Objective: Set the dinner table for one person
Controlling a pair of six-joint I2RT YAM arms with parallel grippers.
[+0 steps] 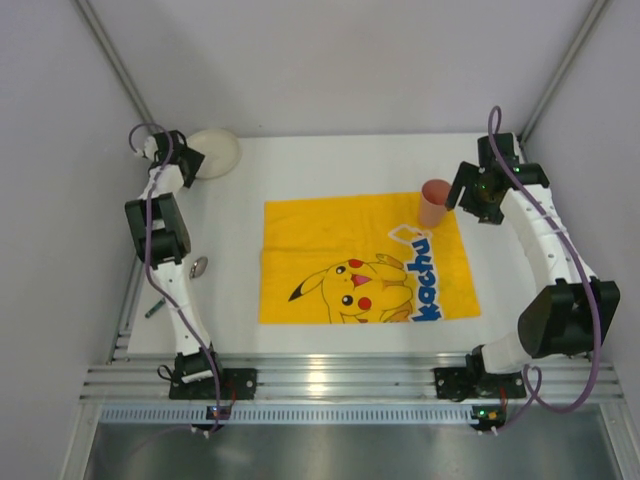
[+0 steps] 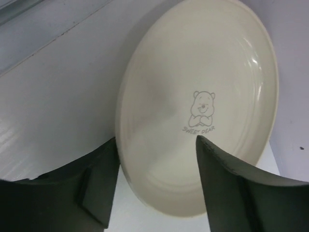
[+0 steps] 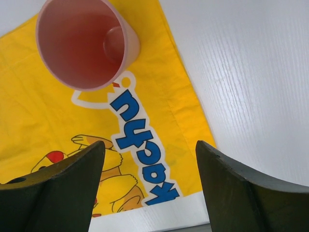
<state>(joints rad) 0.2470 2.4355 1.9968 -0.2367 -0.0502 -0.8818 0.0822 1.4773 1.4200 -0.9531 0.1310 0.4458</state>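
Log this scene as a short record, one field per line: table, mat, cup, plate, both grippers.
table: white, matte
mat: yellow Pikachu cloth, flat at table centre
cup: pink, upright, empty, on mat's far right corner
plate: cream, bear print, far left corner of table, off the mat
left gripper: open, over plate's near rim
right gripper: open, above mat's right edge, cup not held

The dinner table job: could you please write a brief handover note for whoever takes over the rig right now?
Left gripper: open, fingers either side of the near rim of the cream bear-print plate, not yet closed on it. The plate sits at the far left corner, off the mat.
Right gripper: open, empty, just short of the pink cup.
Done: the cup stands upright on the far right corner of the yellow Pikachu mat, spread mid dinner table.
Left: bring the plate onto the mat, and probably the small metal utensil lying left of it.
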